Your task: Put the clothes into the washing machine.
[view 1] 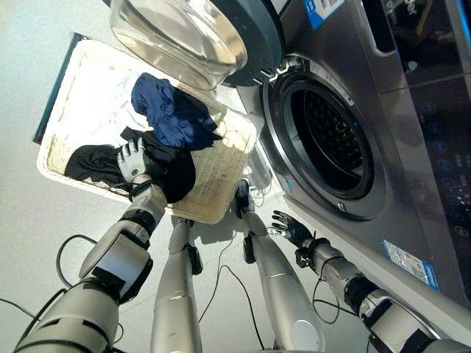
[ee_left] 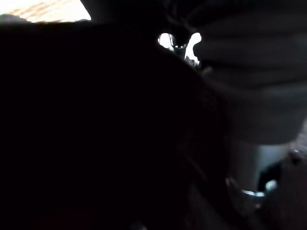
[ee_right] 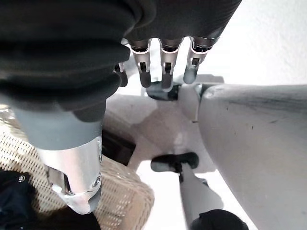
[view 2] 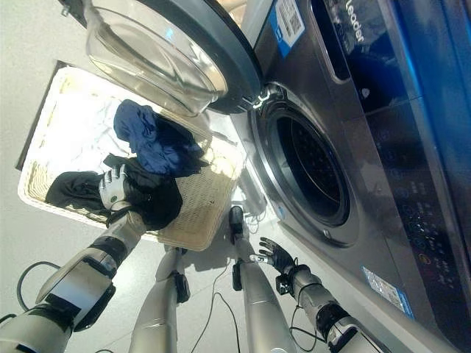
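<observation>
A wicker laundry basket [view 1: 221,200] stands on the floor left of the washing machine [view 1: 412,147]. In it lie a dark blue garment [view 1: 173,110] and a black garment [view 1: 173,170]. My left hand [view 1: 132,162] is down in the basket with its fingers spread on the black garment, which lies under the wrist and darkens the left wrist view [ee_left: 96,120]. The machine's door [view 1: 193,35] hangs open above the basket, and the drum opening [view 1: 331,140] shows dark and bare. My right hand [view 1: 291,229] hovers low beside the machine's front, open with straight fingers [ee_right: 165,64].
White cloth [view 1: 96,110] lines the far part of the basket. The open door overhangs the basket's far corner. A strip of pale floor [view 1: 29,220] runs along the basket's near side. The basket's corner [ee_right: 120,191] lies close to my right wrist.
</observation>
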### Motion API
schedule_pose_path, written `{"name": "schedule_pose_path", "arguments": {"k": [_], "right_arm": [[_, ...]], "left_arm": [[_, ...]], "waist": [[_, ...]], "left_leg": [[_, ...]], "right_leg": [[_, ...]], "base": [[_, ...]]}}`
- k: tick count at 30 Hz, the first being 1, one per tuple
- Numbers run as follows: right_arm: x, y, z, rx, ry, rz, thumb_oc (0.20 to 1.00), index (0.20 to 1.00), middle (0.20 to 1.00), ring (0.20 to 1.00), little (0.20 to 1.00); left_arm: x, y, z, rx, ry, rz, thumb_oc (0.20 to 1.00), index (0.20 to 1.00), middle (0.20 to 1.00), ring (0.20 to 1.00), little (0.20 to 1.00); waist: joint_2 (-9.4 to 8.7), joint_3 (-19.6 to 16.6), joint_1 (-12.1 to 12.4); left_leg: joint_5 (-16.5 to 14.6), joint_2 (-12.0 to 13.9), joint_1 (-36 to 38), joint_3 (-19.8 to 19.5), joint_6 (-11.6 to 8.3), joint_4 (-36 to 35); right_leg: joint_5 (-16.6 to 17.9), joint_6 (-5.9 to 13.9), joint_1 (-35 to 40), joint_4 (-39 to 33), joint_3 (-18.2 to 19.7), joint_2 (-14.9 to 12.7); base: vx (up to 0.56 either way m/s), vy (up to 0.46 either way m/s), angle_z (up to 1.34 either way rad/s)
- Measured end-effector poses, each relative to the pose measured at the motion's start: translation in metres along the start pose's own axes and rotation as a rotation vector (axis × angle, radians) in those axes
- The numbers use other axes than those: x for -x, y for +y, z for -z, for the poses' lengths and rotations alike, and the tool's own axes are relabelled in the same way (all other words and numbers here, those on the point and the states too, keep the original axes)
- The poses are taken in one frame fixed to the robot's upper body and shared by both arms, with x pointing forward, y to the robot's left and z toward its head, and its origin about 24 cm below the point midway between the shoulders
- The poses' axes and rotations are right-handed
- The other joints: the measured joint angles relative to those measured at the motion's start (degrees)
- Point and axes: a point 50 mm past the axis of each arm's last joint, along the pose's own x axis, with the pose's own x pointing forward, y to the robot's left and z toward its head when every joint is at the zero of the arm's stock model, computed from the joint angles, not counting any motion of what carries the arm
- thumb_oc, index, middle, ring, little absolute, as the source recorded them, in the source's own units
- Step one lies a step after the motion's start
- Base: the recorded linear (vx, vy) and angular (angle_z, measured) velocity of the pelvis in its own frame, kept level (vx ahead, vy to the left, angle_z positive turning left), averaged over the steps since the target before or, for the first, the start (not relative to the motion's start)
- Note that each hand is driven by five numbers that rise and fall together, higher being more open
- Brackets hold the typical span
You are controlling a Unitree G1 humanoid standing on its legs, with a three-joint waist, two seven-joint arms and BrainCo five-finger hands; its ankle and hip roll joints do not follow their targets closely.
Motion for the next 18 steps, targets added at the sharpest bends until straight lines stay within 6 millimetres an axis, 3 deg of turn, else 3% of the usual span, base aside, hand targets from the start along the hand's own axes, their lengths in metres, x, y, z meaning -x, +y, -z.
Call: {"name": "schedule_pose_path", "arguments": {"k": [3,4,5,6,7,18], "right_arm": [[-0.003,-0.001,-0.009,0.004,-0.023,0.001,1.000,1.000,1.000,1.000,1.000],[-0.002,-0.001,-0.010,0.006,-0.025,0.003,1.000,1.000,1.000,1.000,1.000],[-0.002,-0.002,-0.011,0.009,-0.029,0.006,1.000,1.000,1.000,1.000,1.000],[-0.002,-0.004,-0.012,0.014,-0.033,0.009,1.000,1.000,1.000,1.000,1.000],[-0.001,-0.005,-0.013,0.017,-0.035,0.011,1.000,1.000,1.000,1.000,1.000],[0.001,-0.010,-0.015,0.015,-0.041,0.015,1.000,1.000,1.000,1.000,1.000]], "left_arm": [[-0.007,0.009,0.000,-0.059,0.014,0.006,1.000,1.000,1.000,1.000,1.000],[-0.008,0.010,-0.001,-0.064,0.016,0.015,0.636,0.636,0.636,0.636,0.636],[-0.010,0.012,-0.002,-0.065,0.021,0.023,0.636,0.636,0.636,0.636,0.636],[-0.012,0.015,-0.004,-0.080,0.027,0.029,0.288,0.288,0.288,0.288,0.288],[-0.013,0.016,-0.004,-0.088,0.027,0.028,0.200,0.200,0.200,0.200,0.200],[-0.038,0.064,-0.033,-0.471,-0.077,-0.018,0.200,0.200,0.200,0.200,0.200]], "waist": [[-0.07,-0.1,0.1],[-0.05,-0.1,0.1],[-0.09,-0.5,0.1],[-0.27,-1.7,0.2],[-0.14,-2.0,0.2],[-0.12,-3.4,-0.6]], "left_leg": [[0.0,0.0,-2.0,0.0,-0.04,0.8],[0.0,-0.1,-2.1,0.0,-0.07,0.9],[-0.1,-0.2,-2.7,-0.1,-0.09,1.1],[0.0,-0.5,-4.1,-0.2,-0.12,1.1],[0.0,-0.6,-4.6,-0.3,-0.11,1.2],[-0.2,-2.1,-8.7,-0.3,0.16,1.6]], "right_leg": [[0.0,0.27,-2.2,0.8,0.5,0.0],[0.0,0.31,-2.5,1.1,0.6,0.0],[0.0,0.41,-3.3,1.3,0.9,-0.1],[0.2,0.62,-5.0,1.2,1.4,-0.2],[0.3,0.86,-5.5,1.3,1.4,-0.2],[1.4,2.47,-9.3,0.8,1.8,-1.8]], "base": [[0.02,0.012,-0.06],[0.00,0.007,-0.04],[0.01,0.012,-0.10],[0.01,0.007,-0.12],[0.02,0.008,-0.13],[-0.01,-0.001,0.01]]}}
